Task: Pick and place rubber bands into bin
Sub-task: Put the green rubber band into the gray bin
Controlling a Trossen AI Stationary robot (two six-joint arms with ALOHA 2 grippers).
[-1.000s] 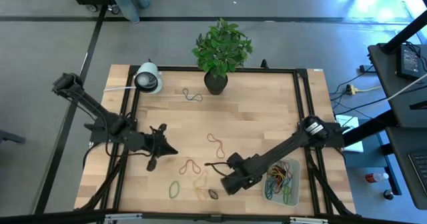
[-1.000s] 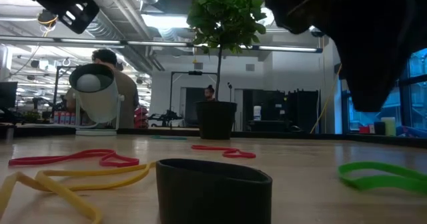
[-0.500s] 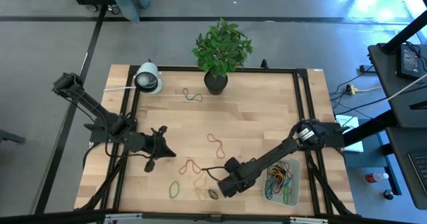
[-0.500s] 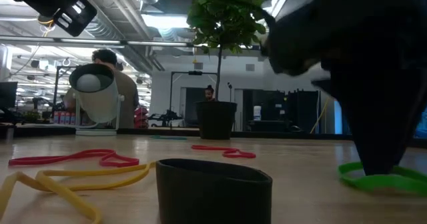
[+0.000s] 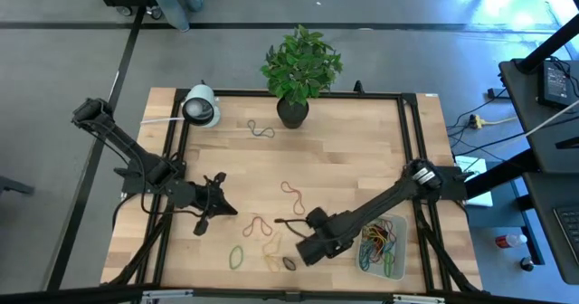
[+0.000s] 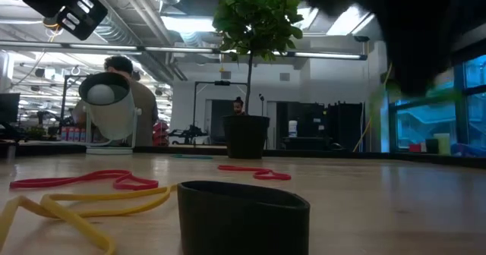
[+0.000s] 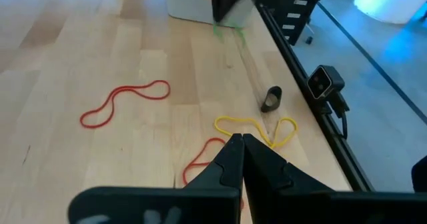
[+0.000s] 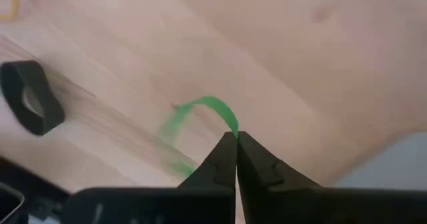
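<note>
With its fingers clenched on a green rubber band (image 8: pixel 200 117), the right gripper (image 8: pixel 235 139) hangs just above the table (image 5: pixel 344 159), beside the bin (image 5: pixel 396 270). A good carry lifts the dangling loop clear before crossing the bin's wall. The left gripper (image 7: pixel 241 142) waits closed and empty over the other bands.

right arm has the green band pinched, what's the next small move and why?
Probably carry it sideways over the bin, then open. The right tool is shut on the green rubber band, which hangs lifted off the wood, and the bin sits just beside that arm in the high view. The left tool waits shut over other bands.
</note>
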